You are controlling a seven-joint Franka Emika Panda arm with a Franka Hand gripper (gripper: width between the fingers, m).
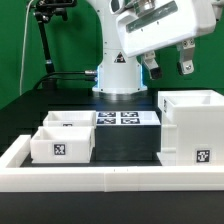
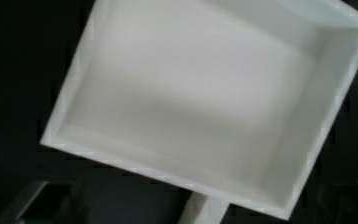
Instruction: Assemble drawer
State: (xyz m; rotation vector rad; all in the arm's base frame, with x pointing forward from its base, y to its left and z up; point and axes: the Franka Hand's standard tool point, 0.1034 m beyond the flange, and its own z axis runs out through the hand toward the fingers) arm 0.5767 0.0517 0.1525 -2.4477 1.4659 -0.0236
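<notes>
The drawer's tall boxy shell [image 1: 190, 128] stands at the exterior view's right with its open side up and a tag on its front. Two small white trays [image 1: 66, 121] [image 1: 60, 146] sit one behind the other at the exterior view's left, the nearer one showing a tag. My gripper [image 1: 170, 70] hangs open and empty above the shell's back left corner. Its silver-grey fingers [image 1: 155, 70] are spread apart. The wrist view looks down into the shell's hollow white inside [image 2: 194, 95], tilted across the picture. The gripper touches nothing.
The marker board [image 1: 121, 118] lies flat on the dark table between the trays and the shell, in front of the robot base [image 1: 118, 75]. A long low white rail [image 1: 100, 180] runs along the front and up the left side.
</notes>
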